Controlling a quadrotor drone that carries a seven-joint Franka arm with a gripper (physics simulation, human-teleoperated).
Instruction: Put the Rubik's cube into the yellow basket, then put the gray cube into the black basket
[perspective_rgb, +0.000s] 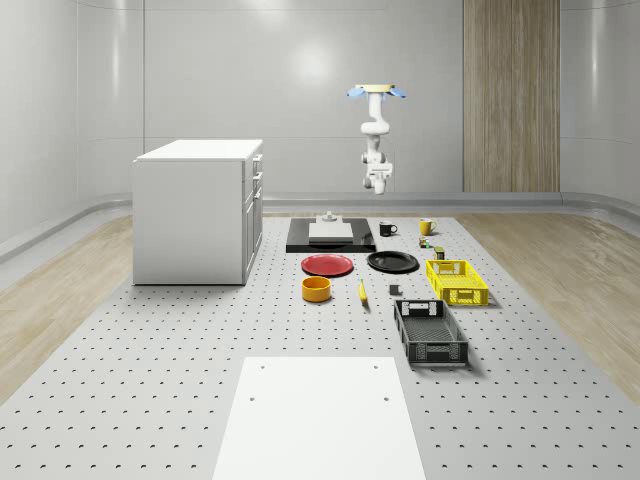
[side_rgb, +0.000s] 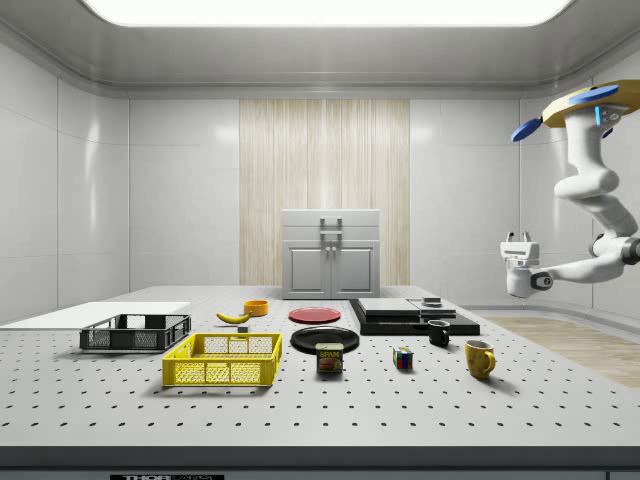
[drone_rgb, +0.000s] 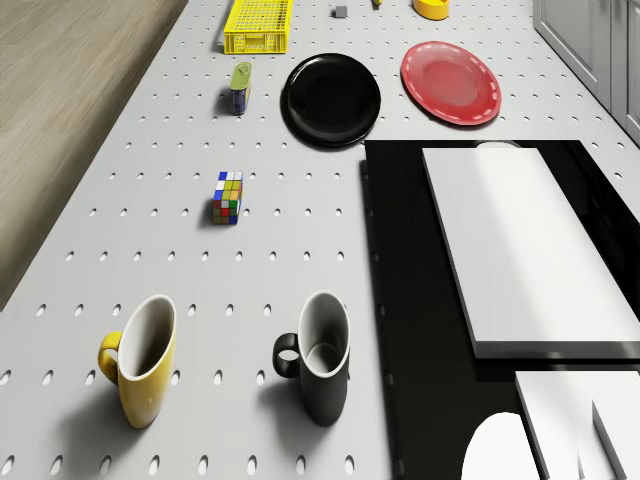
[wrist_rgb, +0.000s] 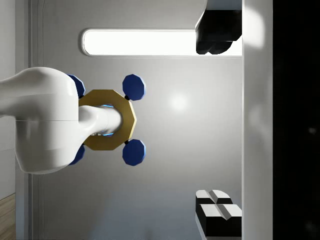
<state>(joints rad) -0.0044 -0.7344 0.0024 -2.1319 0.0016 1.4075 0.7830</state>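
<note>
Two baskets, two mugs (drone_rgb: 140, 372), one Rubik's cube (drone_rgb: 227, 197) lie below the hanging robot arm, its hand (side_rgb: 516, 241) released.

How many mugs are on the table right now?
2. The yellow mug and the black mug stand side by side, apart, at the table's far end in the whole-scene view; the black one is next to the black slab.

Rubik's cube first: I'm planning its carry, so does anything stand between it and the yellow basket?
A Spam can stands on the table between the Rubik's cube and the yellow basket, nearer the basket. The black plate lies beside that line.
</note>
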